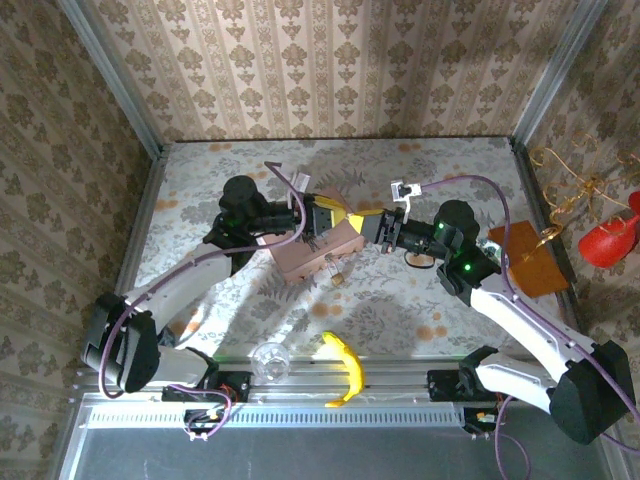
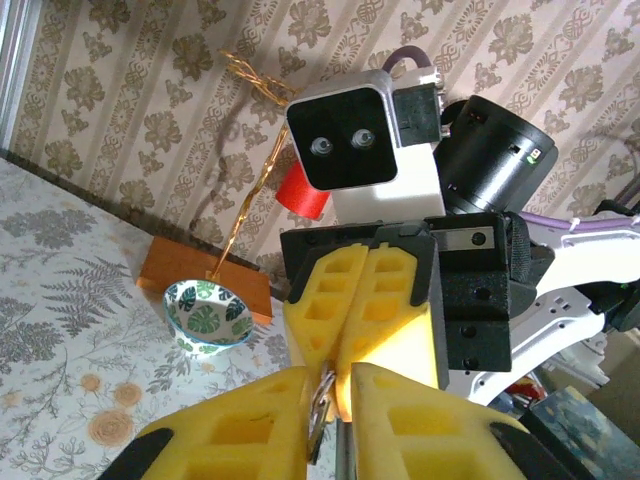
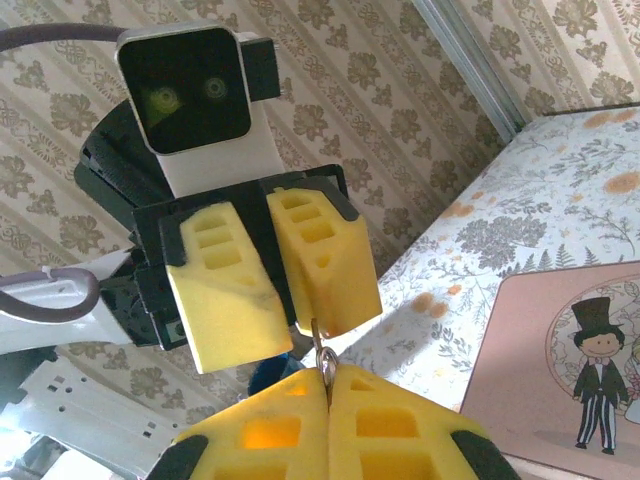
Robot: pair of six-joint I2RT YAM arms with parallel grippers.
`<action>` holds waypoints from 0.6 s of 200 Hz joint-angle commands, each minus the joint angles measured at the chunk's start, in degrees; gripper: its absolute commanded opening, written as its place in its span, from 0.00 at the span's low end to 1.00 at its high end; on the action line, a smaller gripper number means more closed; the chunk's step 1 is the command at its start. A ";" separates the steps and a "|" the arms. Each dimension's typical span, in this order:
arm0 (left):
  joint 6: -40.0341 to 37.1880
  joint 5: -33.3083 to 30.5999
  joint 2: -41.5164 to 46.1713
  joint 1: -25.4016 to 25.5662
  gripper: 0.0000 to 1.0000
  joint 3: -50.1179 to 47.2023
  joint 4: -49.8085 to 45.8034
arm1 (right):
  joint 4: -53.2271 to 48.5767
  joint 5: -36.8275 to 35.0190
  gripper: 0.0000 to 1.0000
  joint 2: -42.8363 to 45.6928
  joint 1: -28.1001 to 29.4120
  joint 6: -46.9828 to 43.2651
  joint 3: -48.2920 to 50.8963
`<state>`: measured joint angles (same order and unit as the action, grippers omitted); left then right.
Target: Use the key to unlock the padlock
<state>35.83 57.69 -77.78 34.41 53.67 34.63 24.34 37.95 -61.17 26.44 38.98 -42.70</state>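
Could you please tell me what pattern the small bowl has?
Green leaves on white; the bowl shows best in the left wrist view.

Legible text, brands, numbers: none. The pink tin (image 3: 530, 330) carries a drawn figure in a top hat, with no lettering to read.

Top view: bright, even light from above, the bench (image 1: 420, 310) washed pale, with the arms dropping soft shadows on it at centre. White glare runs along the rail (image 1: 300, 415) at the bottom. Wrist views: warm and crisp mid-frame, but the left tool (image 2: 330, 385) and right tool (image 3: 328, 385) blur at the bottom edge, one pad (image 3: 265, 432) glowing orange.
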 commanded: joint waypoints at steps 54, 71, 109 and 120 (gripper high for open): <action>1.08 1.20 -0.29 -1.19 0.26 0.13 2.02 | 2.47 -0.07 0.00 0.08 0.47 -0.05 -1.42; 1.08 1.36 -0.27 -1.19 0.22 0.03 1.89 | 2.35 -0.29 0.00 0.17 0.45 -0.05 -1.42; 0.90 1.55 -0.36 -1.19 0.21 -0.06 1.33 | 2.47 -0.43 0.00 0.00 0.46 0.04 -1.42; 0.82 1.63 -0.43 -1.19 0.23 -0.10 1.23 | 2.47 -0.43 0.00 -0.01 0.46 0.04 -1.40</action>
<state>36.49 57.91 -77.89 33.34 53.67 34.83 24.32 37.91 -61.19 26.52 39.00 -42.70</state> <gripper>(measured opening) 0.216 0.047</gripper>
